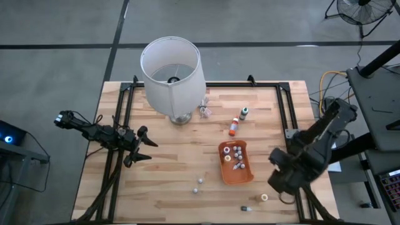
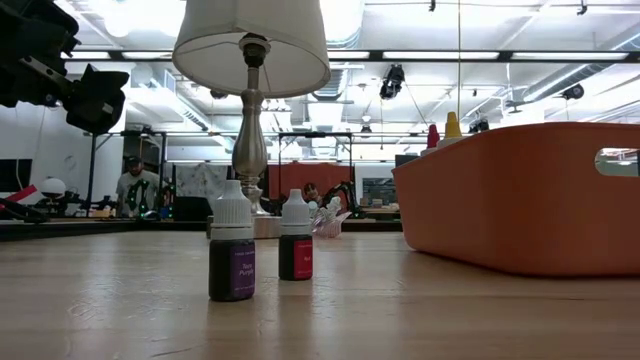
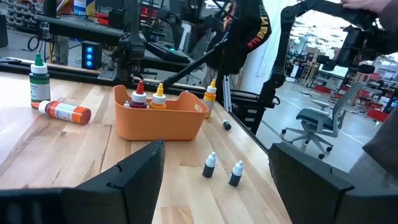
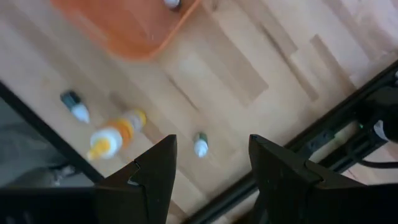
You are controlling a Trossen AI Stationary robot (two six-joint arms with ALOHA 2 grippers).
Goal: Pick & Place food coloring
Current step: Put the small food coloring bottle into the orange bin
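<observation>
High view: the left gripper (image 1: pixel 145 145) sits over the left part of the table (image 1: pixel 169 181), fingers spread wide, holding and touching nothing. The right gripper (image 1: pixel 279 170) is above the table's right edge, jaws partly apart with only bare space between them; its wrist view looks down on wood and bottles.

Food coloring bottles are scattered: several stand in the orange tray (image 1: pixel 235 163) right of centre; two small ones (image 1: pixel 199 185) stand on the wood just left of the tray's near end; a green-capped one (image 1: pixel 244 113) stands at the far side of the tray, with an orange one (image 1: pixel 233 127) lying beside it. Near the table's front right edge are a white-capped dark bottle (image 1: pixel 247 207), lying down, and a yellowish one (image 1: pixel 264 197), standing upright.

A lamp (image 1: pixel 172 75) with a white shade stands at the far middle of the table, with a small clear crumpled thing (image 1: pixel 205 110) just to its right. The table is pale wood planks framed by black rails. Around it is grey floor, and a fan (image 1: pixel 362 9) stands at the far right.

In the low view, a workshop with ceiling lights lies beyond the table, and a person (image 2: pixel 130 187) stands far back. The labels on the two near bottles are too small to read. The tray's wall hides most of its contents there; only red and yellow caps show above the rim.
</observation>
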